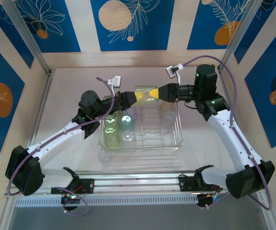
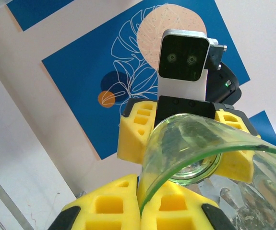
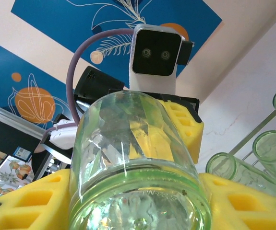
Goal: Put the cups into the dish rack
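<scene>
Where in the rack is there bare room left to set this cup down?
The dish rack's middle, along the tines, looks bare; a clear cup may stand far right. Its left end is crowded with cups. The green cup hangs over the far rim.

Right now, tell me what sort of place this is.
Probably a robot test cell, not a kitchen: aluminium frame posts, printed blue leaf panels, a dish rack on a table.

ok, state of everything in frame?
green cup: airborne, lying level between both end effectors
left end effector: shut on the cup's rim
right end effector: around the cup's base, grip unclear
dish rack: part loaded
racked cups: standing at the rack's left end
clear cup: on table, outside rack
</scene>
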Robot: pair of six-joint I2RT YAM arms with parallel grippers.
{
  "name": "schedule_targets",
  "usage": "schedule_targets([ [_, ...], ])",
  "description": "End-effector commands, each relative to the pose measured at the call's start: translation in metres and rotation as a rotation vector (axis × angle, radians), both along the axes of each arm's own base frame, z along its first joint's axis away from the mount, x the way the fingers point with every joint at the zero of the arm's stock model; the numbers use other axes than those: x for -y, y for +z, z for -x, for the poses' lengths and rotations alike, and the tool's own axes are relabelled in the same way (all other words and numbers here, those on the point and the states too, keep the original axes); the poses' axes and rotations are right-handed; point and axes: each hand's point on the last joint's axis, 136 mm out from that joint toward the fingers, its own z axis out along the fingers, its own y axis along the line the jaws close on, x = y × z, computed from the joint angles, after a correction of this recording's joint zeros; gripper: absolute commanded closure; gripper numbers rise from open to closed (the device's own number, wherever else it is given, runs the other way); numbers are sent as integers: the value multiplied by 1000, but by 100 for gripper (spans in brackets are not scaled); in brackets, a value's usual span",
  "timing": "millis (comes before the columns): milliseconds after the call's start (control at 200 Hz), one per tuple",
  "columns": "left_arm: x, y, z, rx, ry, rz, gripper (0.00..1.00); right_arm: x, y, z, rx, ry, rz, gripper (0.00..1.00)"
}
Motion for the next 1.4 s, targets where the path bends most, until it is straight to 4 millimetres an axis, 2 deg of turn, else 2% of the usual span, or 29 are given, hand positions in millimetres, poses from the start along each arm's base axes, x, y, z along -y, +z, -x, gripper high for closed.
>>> schedule_targets([
  [0, 2, 5, 7, 46, -12, 15, 100, 1, -3, 0, -30, -1, 17, 100],
  [40, 3, 1, 6, 41, -8, 8, 100, 2, -4, -1, -36, -6, 22, 100],
  [125, 3, -5, 3, 30, 3, -11, 85, 5, -6, 0, -38, -18, 39, 100],
  [150, 2, -8, 3, 25, 7, -17, 76, 7, -7, -1, -39, -30, 49, 100],
  [195, 2, -15, 1, 14, 16, -36, 52, 12, -9, -4, -43, -68, 79, 100],
  [235, 1, -23, -2, -5, 32, -60, 37, 19, -13, -8, -51, -113, 113, 100],
  [290, -4, -39, -8, -44, 75, -122, 24, 30, -19, -14, -64, -176, 162, 100],
  [320, -8, -49, -11, -65, 107, -167, 12, 37, -23, -17, -74, -208, 187, 100],
  [380, -20, -73, -16, -104, 186, -290, 0, 49, -30, -21, -91, -263, 234, 100],
  [480, -49, -102, -20, -134, 321, -478, 0, 70, -47, -26, -137, -346, 315, 100],
  [570, -80, -112, -21, -120, 443, -614, 0, 86, -72, -28, -183, -418, 441, 100],
  [760, -145, -107, -4, -17, 637, -814, 0, 109, -126, -17, -253, -469, 708, 100],
  [840, -174, -104, 5, 17, 723, -872, 0, 112, -142, -11, -247, -461, 805, 100],
  [960, -205, -105, 19, 58, 813, -909, 0, 108, -166, -2, -237, -403, 947, 100],
  [1201, -237, -108, 37, 82, 924, -867, 0, 114, -201, 0, -213, -350, 1214, 100],
  [1396, -247, -111, 42, 89, 960, -873, 0, 123, -217, -2, -214, -345, 1314, 100],
])
